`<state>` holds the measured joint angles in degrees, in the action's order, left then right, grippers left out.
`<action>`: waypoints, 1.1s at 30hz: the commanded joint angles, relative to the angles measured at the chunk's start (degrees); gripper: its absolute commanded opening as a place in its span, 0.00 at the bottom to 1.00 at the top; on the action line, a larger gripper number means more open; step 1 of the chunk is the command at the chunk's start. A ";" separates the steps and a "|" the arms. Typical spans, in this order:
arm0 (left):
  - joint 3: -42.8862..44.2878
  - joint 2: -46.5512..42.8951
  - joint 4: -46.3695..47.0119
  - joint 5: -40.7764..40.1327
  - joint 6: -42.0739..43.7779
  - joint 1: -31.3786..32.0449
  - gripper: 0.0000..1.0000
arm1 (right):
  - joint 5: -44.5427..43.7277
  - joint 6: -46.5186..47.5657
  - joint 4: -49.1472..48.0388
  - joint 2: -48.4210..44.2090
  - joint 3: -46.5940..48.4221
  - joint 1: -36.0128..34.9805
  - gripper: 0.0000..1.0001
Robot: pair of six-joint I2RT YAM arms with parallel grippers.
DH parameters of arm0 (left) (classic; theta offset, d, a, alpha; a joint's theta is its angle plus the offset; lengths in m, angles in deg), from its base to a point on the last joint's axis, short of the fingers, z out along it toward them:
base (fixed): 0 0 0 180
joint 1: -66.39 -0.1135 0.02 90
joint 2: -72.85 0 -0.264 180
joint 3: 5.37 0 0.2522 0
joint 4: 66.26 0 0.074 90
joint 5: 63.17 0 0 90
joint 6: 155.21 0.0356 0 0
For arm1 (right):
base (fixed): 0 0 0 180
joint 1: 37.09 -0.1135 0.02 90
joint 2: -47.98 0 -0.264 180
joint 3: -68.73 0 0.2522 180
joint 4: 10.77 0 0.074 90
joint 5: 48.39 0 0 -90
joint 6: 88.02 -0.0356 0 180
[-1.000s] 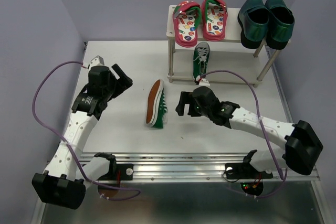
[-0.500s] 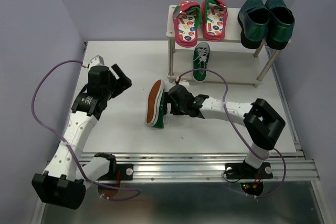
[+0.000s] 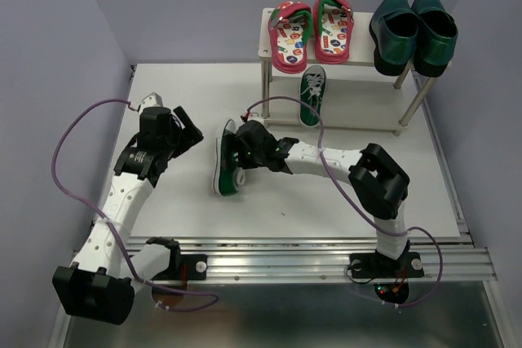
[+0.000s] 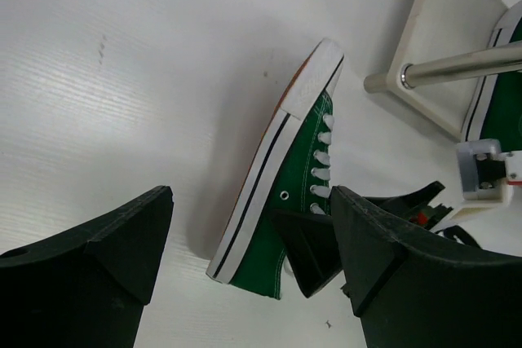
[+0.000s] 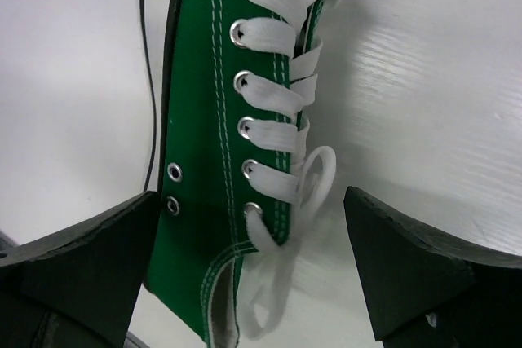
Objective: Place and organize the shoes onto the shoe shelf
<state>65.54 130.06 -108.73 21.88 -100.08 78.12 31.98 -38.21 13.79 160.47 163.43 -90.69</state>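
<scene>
Green sneaker (image 3: 222, 170) lay on its side on the table (image 3: 326, 201), left of centre, toe toward the far side and well short of the shoe shelf (image 3: 361, 48). From the top view the right gripper (image 3: 241, 149) covered part of its upper, so contact could not be judged there. In the right wrist view the sneaker (image 5: 214, 120) ran up the frame, white laces facing the camera; its heel was cut off at the bottom edge and its toe at the top. Right gripper (image 5: 249, 201) jaws stood wide apart, one finger (image 5: 77, 258) on each side of the collar end, with table showing between the right-hand finger and the laces; nothing was clamped. Left gripper (image 3: 184, 126) sat just left of the sneaker, jaws also apart and holding nothing; its wrist view showed the sneaker (image 4: 298, 160) beyond the fingertips, only a sliver of orange sole visible. Second sneaker (image 3: 311, 95) lay on the lower tier, its heel in plain view toward the front edge. Red flip-flops (image 3: 311, 32) and teal loafers (image 3: 412, 28) sat on top, left and right. Insole print on the flip-flops was too small to read; no brand mark could be made out on the sneaker.
</scene>
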 commanded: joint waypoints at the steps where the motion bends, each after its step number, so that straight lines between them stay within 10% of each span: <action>1: -3.26 0.36 1.02 1.26 0.95 -0.48 0.89 | 8.37 3.88 -10.44 -1.57 0.97 0.08 1.00; 33: 1.66 0.89 -0.91 0.29 3.14 -5.93 0.88 | -5.83 8.37 -2.47 6.33 9.22 -12.05 0.99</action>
<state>65.93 131.89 -110.11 21.84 -98.20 72.59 30.43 -30.73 9.90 164.05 168.55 -102.87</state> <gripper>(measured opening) 0.886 0.998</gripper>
